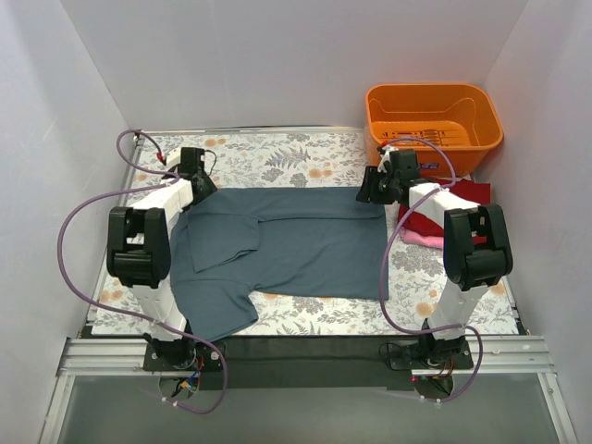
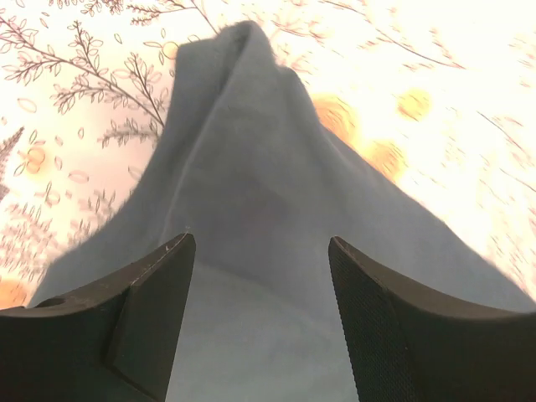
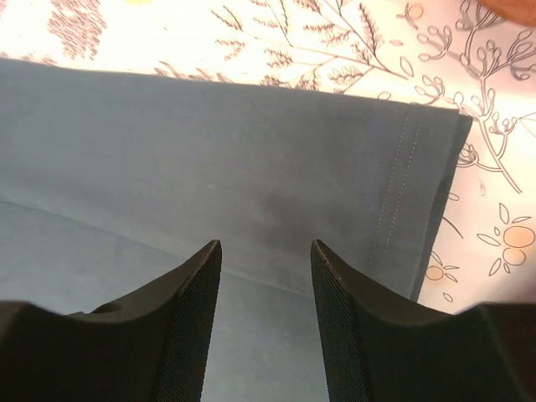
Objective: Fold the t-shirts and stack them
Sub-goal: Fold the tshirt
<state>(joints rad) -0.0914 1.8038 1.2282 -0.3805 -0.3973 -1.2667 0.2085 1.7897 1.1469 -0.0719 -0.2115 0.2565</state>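
Note:
The slate blue-grey t-shirt (image 1: 287, 245) lies spread on the floral cloth, its far long side folded over and one sleeve lying at the front left. My left gripper (image 1: 202, 185) is open above its far left corner, over a raised fold of blue cloth (image 2: 251, 167). My right gripper (image 1: 375, 190) is open above its far right corner, near the stitched hem (image 3: 402, 193). The dark red t-shirt (image 1: 462, 194) and the pink t-shirt (image 1: 421, 239) lie folded and stacked at the right, partly hidden by my right arm.
An orange plastic basket (image 1: 433, 116) stands at the back right, just behind my right gripper. The floral tablecloth (image 1: 277, 157) covers the table between white walls. Purple cables loop beside both arms.

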